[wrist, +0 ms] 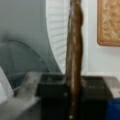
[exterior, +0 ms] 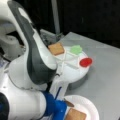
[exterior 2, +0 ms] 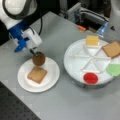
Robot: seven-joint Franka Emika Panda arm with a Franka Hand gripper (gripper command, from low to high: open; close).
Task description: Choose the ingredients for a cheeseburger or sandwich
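- Closest up, the wrist view looks straight along the patty [wrist: 74, 62]: it stands on edge, pinched in the gripper, with the ribbed rim of the white paper plate [wrist: 56, 37] and a bread slice [wrist: 109, 22] behind it
- In a front view the gripper [exterior 2: 34, 53] is clamped narrow on the patty's top edge, so the disc hangs upright right over the plate's far rim, just above the bread slice [exterior 2: 37, 74] lying flat on the plate [exterior 2: 51, 82]; looks like the bottom layer is down and the patty isn't released yet
- The arm comes in from that front view's top left, wrist tilted down toward the plate, blue finger mounts above the patty
- Further back, the round divided tray [exterior 2: 72, 60] holds what's left: the cheese slice [exterior 2: 92, 40], a second bread slice [exterior 2: 111, 49], a red round piece [exterior 2: 90, 78] and a green piece [exterior 2: 114, 69], each in its own wedge, well apart from the plate
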